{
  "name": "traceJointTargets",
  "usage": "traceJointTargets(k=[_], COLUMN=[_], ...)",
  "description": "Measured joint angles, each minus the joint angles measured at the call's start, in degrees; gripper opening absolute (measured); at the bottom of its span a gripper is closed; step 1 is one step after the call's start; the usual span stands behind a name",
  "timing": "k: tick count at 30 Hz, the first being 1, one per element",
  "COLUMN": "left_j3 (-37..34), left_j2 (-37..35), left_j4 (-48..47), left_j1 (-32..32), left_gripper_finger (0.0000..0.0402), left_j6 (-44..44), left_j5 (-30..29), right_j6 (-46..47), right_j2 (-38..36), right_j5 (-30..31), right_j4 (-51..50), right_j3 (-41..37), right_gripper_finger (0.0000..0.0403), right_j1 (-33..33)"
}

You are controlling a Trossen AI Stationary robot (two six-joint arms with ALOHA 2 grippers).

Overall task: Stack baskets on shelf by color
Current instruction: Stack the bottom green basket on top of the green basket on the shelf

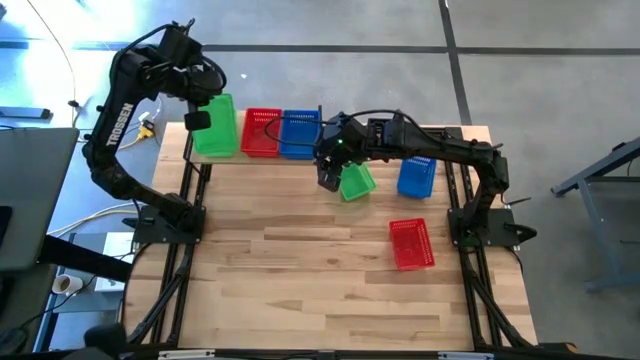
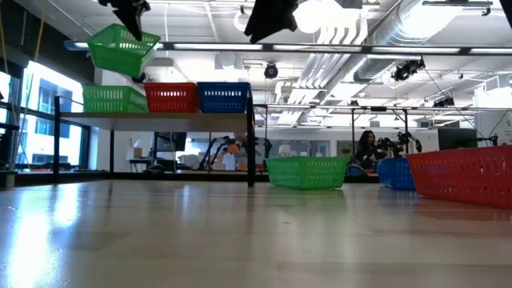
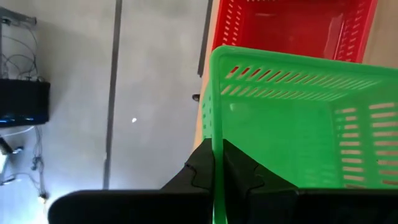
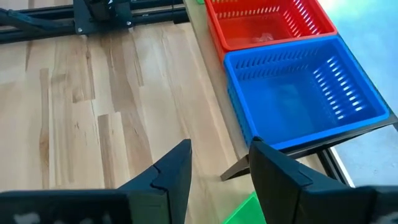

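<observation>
Your left gripper [image 3: 214, 171] is clamped on a green basket's [image 2: 122, 48] rim, held tilted above the shelf [image 2: 152, 115] – green, red, blue baskets sit there in a row. Mid-table, your right gripper [image 4: 217, 165] hangs w/ fingers apart over another green basket [image 1: 356, 182]. Plank table [image 1: 300, 270] – front half bare; blue basket [image 1: 416, 176] and red basket [image 1: 411, 243] are at right.

Three baskets [image 1: 258, 132] sit side by side on the shelf [image 2: 160, 116]; three more [image 1: 411, 243] on the table [image 1: 300, 270].
</observation>
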Motion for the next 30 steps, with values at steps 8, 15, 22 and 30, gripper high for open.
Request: traceJointTargets(k=[8, 15, 22, 30], left_j3=[0.0, 0.0, 0.0, 0.0], left_j2=[0.44, 0.46, 0.9, 4.9], left_j4=[0.72, 1.19, 8.32, 15.84], left_j1=[-1.02, -7.57, -12.9, -14.18], left_gripper_finger=[0.0001, 0.0001, 0.0001, 0.0001], left_j6=[-4.48, -10.39, -8.52, 0.58], left_j5=[4.64, 9.9, 10.86, 6.46], right_j6=[-0.66, -0.98, -1.05, -1.05], right_j2=[0.0, 0.0, 0.02, 0.02], right_j5=[-0.85, -2.34, -2.34, -2.36], right_j4=[0.25, 0.44, 0.46, 0.46], right_j3=[0.0, 0.0, 0.0, 0.0], right_gripper_finger=[0.0146, 0.0146, 0.0146, 0.0146], right_j1=[-0.71, -2.02, -2.83, -2.83])
